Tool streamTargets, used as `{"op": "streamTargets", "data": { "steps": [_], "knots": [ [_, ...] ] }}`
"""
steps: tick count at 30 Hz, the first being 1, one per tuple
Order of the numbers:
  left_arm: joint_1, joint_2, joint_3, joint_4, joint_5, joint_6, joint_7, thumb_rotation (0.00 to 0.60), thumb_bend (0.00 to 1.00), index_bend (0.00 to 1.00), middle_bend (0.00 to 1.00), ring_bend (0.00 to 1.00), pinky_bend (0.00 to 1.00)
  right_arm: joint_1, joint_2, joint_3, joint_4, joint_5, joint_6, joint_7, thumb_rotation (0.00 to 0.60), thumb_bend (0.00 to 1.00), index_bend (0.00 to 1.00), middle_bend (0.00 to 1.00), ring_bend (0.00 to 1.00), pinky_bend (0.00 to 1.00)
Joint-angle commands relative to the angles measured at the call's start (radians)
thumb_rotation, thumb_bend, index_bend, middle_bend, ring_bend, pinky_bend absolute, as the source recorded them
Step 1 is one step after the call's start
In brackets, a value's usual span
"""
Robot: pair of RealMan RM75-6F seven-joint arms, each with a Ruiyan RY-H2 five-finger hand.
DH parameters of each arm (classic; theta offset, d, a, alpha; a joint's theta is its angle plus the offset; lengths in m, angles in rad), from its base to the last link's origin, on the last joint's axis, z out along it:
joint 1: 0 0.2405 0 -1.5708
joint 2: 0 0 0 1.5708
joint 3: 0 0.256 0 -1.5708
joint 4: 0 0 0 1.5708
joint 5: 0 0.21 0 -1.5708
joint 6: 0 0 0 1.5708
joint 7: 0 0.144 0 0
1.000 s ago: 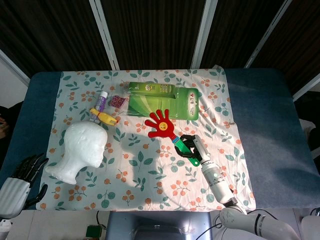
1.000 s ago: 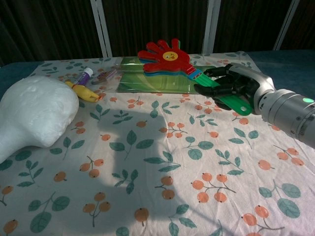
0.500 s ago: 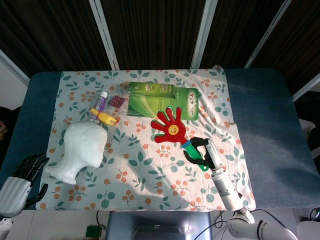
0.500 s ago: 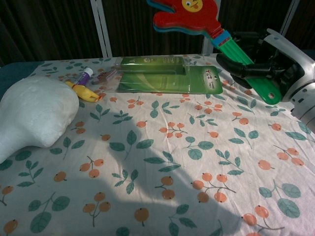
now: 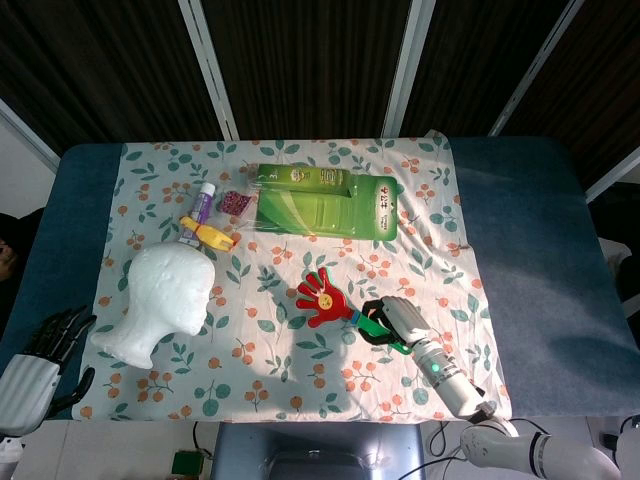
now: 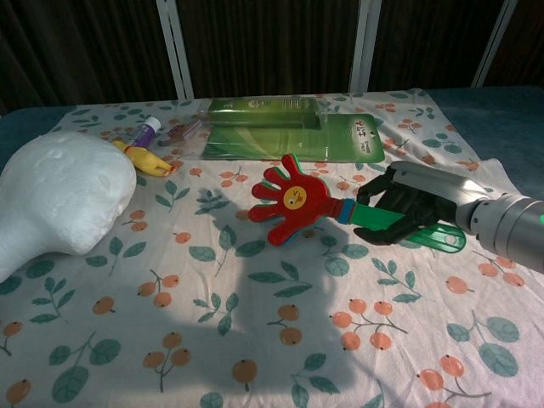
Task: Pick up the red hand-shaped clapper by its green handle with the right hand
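Blue desk [image 5: 520, 230] covered by a floral cloth [image 5: 290, 360], dark panelled wall [image 5: 310, 60] with white strips [image 5: 205, 65] behind, sunlight patches on the cloth.

On your left, a white foam head [image 5: 160, 300] lies on the floral cloth [image 5: 250, 350] covering the blue surface [image 5: 530, 250]. Behind it you see a yellow toy [image 5: 208, 233] just beside a white-capped purple tube [image 5: 203, 200]. Flat green packages [image 5: 325, 205] lie toward the far edge.
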Motion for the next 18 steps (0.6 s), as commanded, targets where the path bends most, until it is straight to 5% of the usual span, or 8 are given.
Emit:
{"op": "streamTargets", "data": {
  "steps": [1,4,7,13,18],
  "knots": [
    [-0.003,0.000,-0.001,-0.004,-0.002,-0.007,0.005,0.600,0.44,0.00,0.00,0.00,0.11,-0.018,0.214,-0.032,-0.282,-0.402,-0.007,0.906,0.600,0.77,0.98,1.00,1.00,1.00],
    [-0.003,-0.001,-0.002,-0.004,-0.005,-0.007,0.007,0.600,0.44,0.00,0.00,0.00,0.11,-0.013,0.198,-0.133,-0.153,-0.639,0.260,1.164,0.600,0.77,0.98,1.00,1.00,1.00],
    [0.000,-0.002,-0.002,-0.002,-0.008,-0.005,0.005,0.600,0.44,0.00,0.00,0.00,0.11,-0.006,0.181,-0.180,-0.077,-0.706,0.423,1.269,0.600,0.79,0.98,1.00,1.00,1.00],
    [-0.004,0.001,-0.005,-0.002,-0.011,-0.008,0.001,0.600,0.44,0.00,0.00,0.00,0.11,0.008,0.203,-0.249,-0.046,-0.712,0.578,1.415,0.600,0.84,1.00,1.00,1.00,1.00],
    [-0.004,-0.001,-0.005,-0.002,-0.014,-0.013,0.004,0.600,0.44,0.00,0.00,0.00,0.12,0.043,0.180,-0.263,0.020,-0.640,0.519,1.372,0.600,0.84,1.00,1.00,1.00,1.00]
  ]
}}
